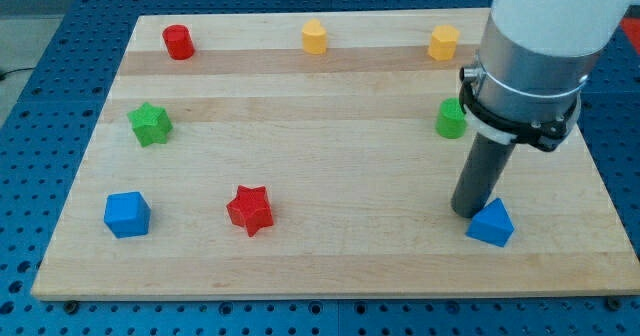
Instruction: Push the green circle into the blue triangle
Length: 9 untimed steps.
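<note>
At the board's right side, gripperless rod tip (pixel 467 212) sits just beside the blue triangle (pixel 491 224); green circle (pixel 451 119) looks light, rigid, slidey — push its top face downward.

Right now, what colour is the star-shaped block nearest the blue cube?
Red: the red star sits just right of the blue cube, clearest in the camera view.
</note>
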### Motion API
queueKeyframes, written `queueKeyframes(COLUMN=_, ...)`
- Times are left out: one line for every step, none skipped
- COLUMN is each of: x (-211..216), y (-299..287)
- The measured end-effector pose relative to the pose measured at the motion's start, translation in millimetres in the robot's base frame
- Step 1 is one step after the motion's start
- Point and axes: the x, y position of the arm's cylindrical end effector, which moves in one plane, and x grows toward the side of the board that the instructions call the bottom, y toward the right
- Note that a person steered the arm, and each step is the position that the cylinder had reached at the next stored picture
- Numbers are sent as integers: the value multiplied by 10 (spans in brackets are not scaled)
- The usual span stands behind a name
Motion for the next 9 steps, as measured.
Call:
queueKeyframes(x=-610, y=-293)
queueKeyframes(x=-1102, y=-42)
queueKeyframes(x=-1452, y=-43)
queueKeyframes(x=-1499, y=-200)
queueKeyframes(x=-1661, y=461)
queueKeyframes(x=-1601, y=648)
queueKeyframes(x=-1185, y=452)
queueKeyframes(x=-628, y=433)
queueKeyframes(x=-401, y=402)
